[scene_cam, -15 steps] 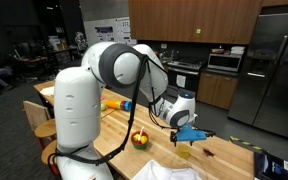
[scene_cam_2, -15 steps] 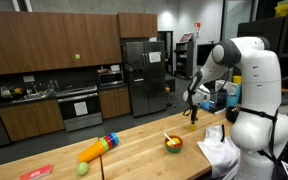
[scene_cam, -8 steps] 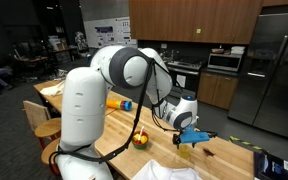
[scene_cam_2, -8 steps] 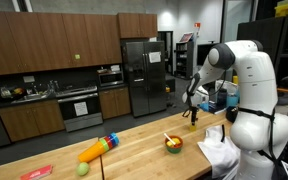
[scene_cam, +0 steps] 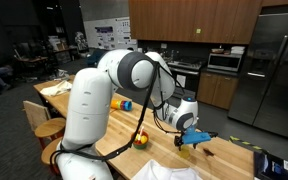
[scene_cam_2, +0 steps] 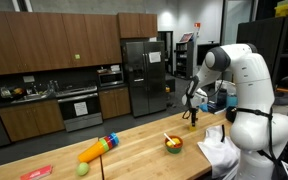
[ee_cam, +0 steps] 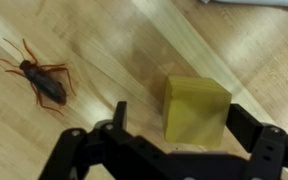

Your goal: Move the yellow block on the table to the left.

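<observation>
The yellow block [ee_cam: 197, 108] is a small pale-yellow cube lying on the light-wood table [ee_cam: 114, 50]. In the wrist view my gripper [ee_cam: 184, 125] is open, with one dark finger on each side of the block; the right finger is closer to it. In both exterior views the gripper [scene_cam: 189, 140] [scene_cam_2: 192, 117] hangs low over the table near its far end, and the block [scene_cam_2: 192, 126] shows only as a speck under it.
A brown toy bug [ee_cam: 42, 80] lies on the table near the block. A red-and-green bowl [scene_cam_2: 172, 144] with yellow-red contents, white cloth [scene_cam_2: 216, 150], a yellow-orange object with a blue cylinder [scene_cam_2: 97, 149] and a green ball [scene_cam_2: 82, 168] are on the table.
The arm's upper links have swung over towards the gripper's side. The gripper itself has stayed low over the block, still open.
</observation>
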`<action>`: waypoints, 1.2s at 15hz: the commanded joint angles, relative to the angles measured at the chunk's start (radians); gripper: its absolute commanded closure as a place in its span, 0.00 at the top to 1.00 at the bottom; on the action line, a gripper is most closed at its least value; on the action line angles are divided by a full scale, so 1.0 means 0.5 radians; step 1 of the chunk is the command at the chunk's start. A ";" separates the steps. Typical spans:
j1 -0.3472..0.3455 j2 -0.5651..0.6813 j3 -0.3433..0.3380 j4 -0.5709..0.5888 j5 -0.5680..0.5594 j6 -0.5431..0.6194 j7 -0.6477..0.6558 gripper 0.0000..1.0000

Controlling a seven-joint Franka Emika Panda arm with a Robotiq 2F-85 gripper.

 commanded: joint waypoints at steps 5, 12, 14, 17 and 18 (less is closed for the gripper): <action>-0.019 0.110 0.036 0.117 -0.081 -0.064 0.026 1.00; -0.011 0.122 0.034 0.141 -0.115 -0.143 0.038 0.45; 0.060 0.088 -0.034 0.114 -0.229 -0.118 0.172 0.29; 0.094 0.013 -0.056 0.080 -0.351 -0.123 0.337 0.29; 0.078 -0.025 -0.030 0.067 -0.337 -0.139 0.341 0.29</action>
